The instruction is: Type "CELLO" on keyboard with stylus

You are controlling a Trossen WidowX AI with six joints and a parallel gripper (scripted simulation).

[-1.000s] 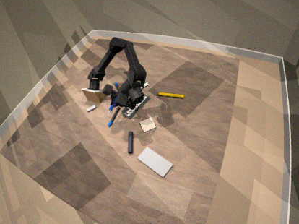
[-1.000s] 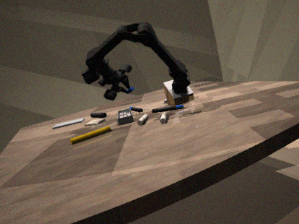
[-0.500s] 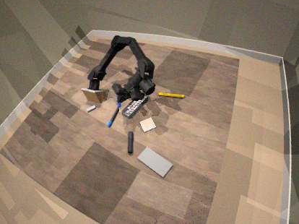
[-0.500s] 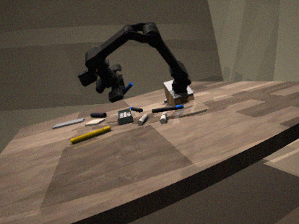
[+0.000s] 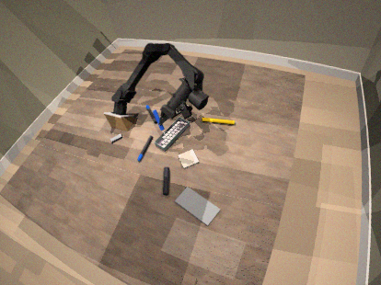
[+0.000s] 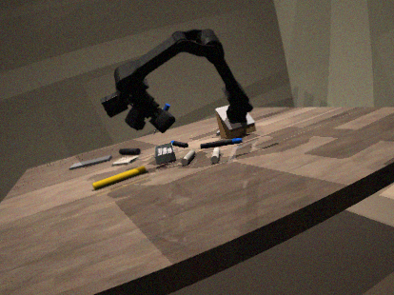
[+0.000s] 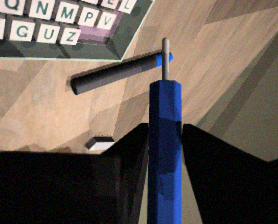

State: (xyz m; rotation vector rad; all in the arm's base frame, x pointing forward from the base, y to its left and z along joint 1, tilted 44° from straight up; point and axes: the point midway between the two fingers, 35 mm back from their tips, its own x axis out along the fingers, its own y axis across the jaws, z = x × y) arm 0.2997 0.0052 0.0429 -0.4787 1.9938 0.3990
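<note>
The wrist view alone makes the key letters readable and shows the thin grey tip of the stylus (image 5: 157, 118) (image 6: 167, 107) (image 7: 166, 150) clearly, while the exterior view shows two pale cylinders (image 6: 188, 157) (image 6: 215, 155) that the top view does not plainly show. The hand (image 5: 162, 117) (image 6: 163, 121) (image 7: 164, 131) is clenched on the stylus, whose faceted blue body runs between the dark fingers, its slim tip pointing forward, away from the hand. In the wrist view the keyboard (image 5: 172, 134) (image 6: 165, 154) (image 7: 100, 52) lies ahead and to the left of the hand, its pale keys set in a dark grey-green frame, with a pinkish patch beside the Z. A dark marker with a blue end (image 7: 117, 73) lies between hand and keyboard in that view, its blue end behind the stylus tip. Green capitals read G, U, Z in the nearest row and Q, N, M, P, V in the next; beyond those, E and L are partly cut off. No brand can be made out.
</note>
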